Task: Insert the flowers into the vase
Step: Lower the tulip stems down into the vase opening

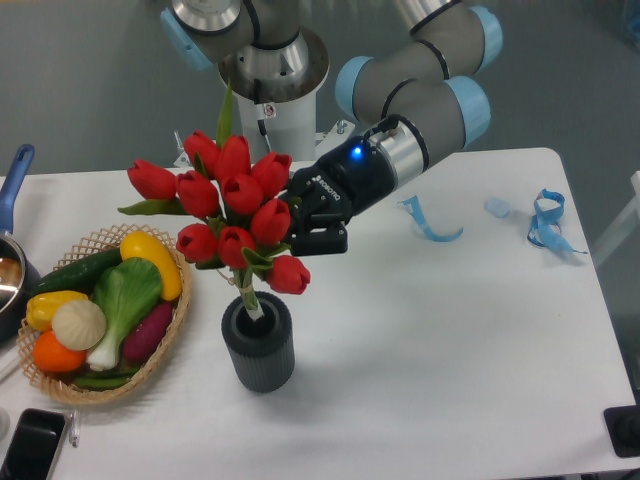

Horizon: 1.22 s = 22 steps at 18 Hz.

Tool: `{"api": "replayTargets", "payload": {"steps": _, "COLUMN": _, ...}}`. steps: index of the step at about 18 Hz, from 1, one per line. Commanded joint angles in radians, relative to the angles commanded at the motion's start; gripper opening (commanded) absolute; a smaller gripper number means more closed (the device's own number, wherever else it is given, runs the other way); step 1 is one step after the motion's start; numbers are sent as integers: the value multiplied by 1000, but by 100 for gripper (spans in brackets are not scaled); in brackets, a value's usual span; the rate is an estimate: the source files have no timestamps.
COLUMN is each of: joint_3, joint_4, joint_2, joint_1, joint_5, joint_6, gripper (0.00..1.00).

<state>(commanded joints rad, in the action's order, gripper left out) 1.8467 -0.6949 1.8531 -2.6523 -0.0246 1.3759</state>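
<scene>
flowers (228, 212) over vase (259, 352), white table (450, 340)

Gripper (296, 222) holds the flowers (232, 205) upright, jaws closed on the bunch; stem ends hang just above the mouth of the vase (259, 352). Wicker basket (172, 330) stands left on the bench (450, 350).
</scene>
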Motion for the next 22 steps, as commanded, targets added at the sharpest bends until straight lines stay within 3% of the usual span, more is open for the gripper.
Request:
{"api": "replayTargets", "payload": {"steps": 11, "joint_3": 112, "joint_4": -2, "joint_2": 43, "joint_1": 0, "joint_5": 20, "joint_6": 150, "gripper": 26}}
{"api": "replayTargets", "payload": {"steps": 22, "joint_3": 121, "joint_4": -2, "joint_2": 113, "joint_1": 0, "joint_5": 63, "joint_6": 218, "gripper": 26}}
